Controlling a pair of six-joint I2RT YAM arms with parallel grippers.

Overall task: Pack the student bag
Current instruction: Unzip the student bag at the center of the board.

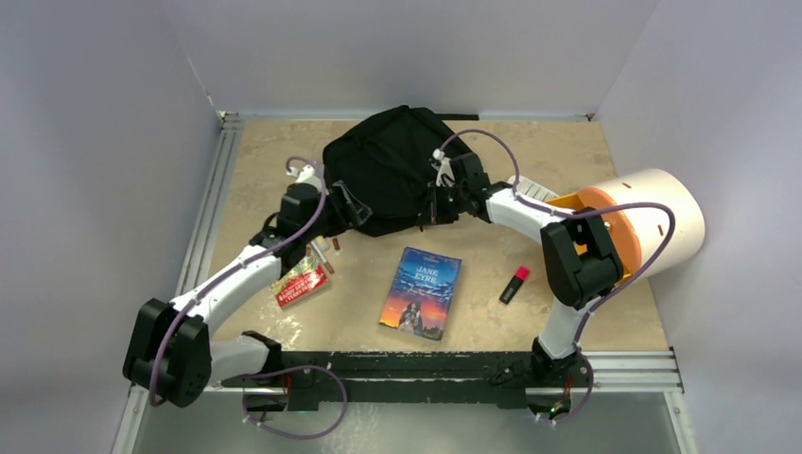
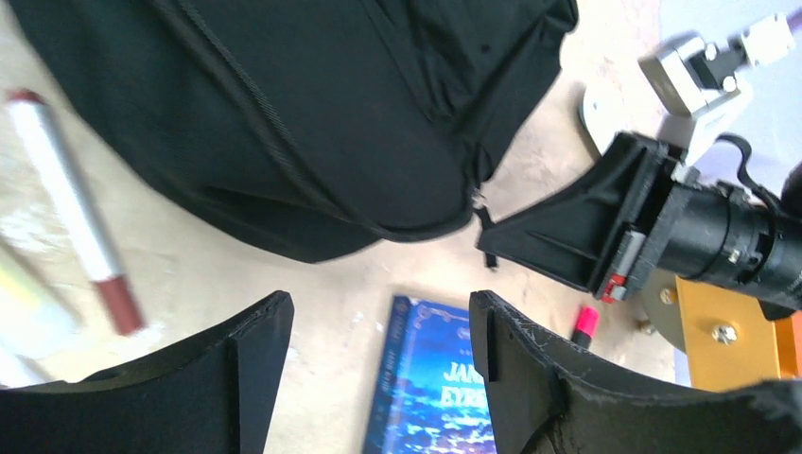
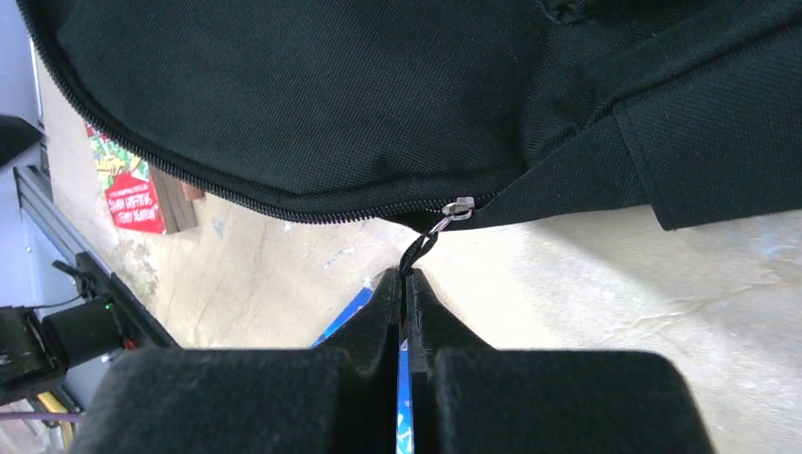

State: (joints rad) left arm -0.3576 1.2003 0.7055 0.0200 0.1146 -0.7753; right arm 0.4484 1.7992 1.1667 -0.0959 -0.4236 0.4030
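The student bag is a large black backpack lying at the back middle of the table. It also fills the top of the left wrist view and of the right wrist view. My right gripper is shut on the black cord of the zipper pull, just below the metal slider at the bag's near edge. In the top view the right gripper sits at the bag's near right edge. My left gripper stands open and empty beside the bag's near left edge.
A blue "Jane Eyre" book lies flat in front of the bag. A pink-capped marker lies to its right, and a red packet and pens to its left. A cream-and-orange cylinder lies at the right.
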